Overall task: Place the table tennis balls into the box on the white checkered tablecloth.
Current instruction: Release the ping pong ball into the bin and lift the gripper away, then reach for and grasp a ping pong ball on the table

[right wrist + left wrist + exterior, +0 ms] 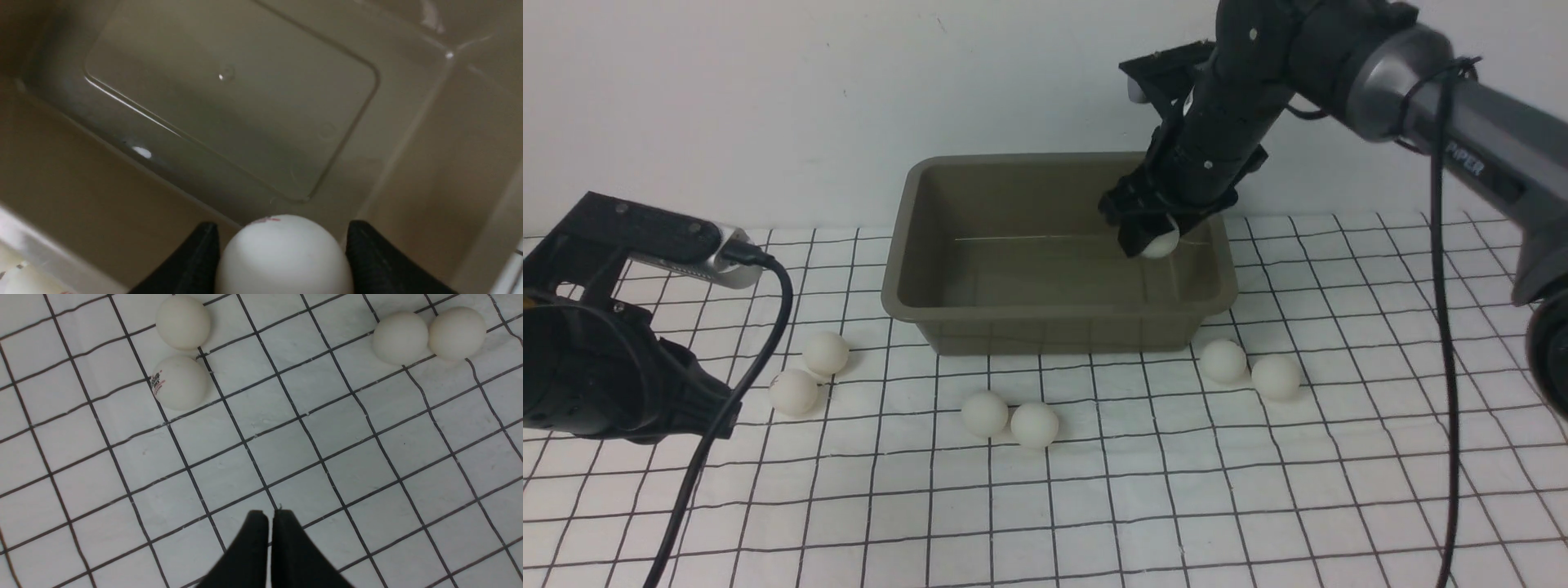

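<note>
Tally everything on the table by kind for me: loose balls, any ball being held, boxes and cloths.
Loose balls on the tablecloth: 6
Held ball, over the box: 1
Boxes: 1
Tablecloths: 1
Total: 9

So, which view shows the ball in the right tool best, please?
The right wrist view: the ball sits large in the right tool. The front view shows it small; the left wrist view misses it.
</note>
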### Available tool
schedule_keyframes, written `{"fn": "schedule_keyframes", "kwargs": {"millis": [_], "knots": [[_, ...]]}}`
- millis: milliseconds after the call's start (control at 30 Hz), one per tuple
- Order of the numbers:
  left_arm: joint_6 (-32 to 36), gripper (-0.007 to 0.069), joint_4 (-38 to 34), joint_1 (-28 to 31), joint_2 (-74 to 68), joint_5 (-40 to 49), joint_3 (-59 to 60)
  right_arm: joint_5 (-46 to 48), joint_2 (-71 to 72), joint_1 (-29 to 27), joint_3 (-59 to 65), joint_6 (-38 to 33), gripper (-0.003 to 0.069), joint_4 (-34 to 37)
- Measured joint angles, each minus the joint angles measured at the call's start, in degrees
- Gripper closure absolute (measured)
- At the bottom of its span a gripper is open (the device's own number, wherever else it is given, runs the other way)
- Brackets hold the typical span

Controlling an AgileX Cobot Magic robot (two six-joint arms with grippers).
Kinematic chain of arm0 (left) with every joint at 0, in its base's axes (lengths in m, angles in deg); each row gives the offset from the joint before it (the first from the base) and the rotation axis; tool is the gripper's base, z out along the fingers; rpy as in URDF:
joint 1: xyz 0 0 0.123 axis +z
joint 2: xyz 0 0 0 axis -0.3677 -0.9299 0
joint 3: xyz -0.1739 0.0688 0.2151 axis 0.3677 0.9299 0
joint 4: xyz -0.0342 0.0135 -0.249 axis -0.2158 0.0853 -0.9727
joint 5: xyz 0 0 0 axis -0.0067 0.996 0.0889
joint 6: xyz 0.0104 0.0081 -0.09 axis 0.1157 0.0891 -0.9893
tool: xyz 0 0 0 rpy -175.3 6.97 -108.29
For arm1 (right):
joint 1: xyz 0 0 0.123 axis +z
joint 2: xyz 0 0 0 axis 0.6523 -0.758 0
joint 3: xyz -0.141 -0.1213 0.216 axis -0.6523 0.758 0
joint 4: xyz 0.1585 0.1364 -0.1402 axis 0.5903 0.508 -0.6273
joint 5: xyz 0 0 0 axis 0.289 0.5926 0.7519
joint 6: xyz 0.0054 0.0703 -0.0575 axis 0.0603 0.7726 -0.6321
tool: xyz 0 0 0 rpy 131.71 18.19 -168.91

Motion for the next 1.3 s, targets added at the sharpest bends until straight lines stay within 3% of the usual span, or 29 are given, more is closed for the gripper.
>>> {"fn": "schedule_keyframes", "kwargs": {"millis": [200,367,733,1033,1200,1300], "knots": [[0.00,0.0625,0.07,0.00,0.00,0.78,0.00,-1.77,-1.31,-0.05,-0.31,-3.20,0.0292,3.80],[0.00,0.0625,0.44,0.00,0.00,1.21,0.00,-0.18,-0.73,-0.05,-0.41,-4.45,0.0170,5.22],[0.00,0.0625,0.49,0.00,0.00,1.54,0.00,0.33,15.77,-1.12,1.86,-5.15,0.0138,-3.08],[0.00,0.0625,0.49,0.00,0.00,1.54,0.00,0.41,32.46,-5.85,23.38,-8.46,0.0138,-5.42],[0.00,0.0625,0.42,0.00,0.00,2.21,0.00,-4.76,34.58,-6.38,38.35,-10.66,0.0138,-5.43],[0.00,0.0625,0.42,0.00,0.00,2.59,0.00,-6.33,33.69,-6.38,40.24,-10.93,0.0137,-5.39]]}}
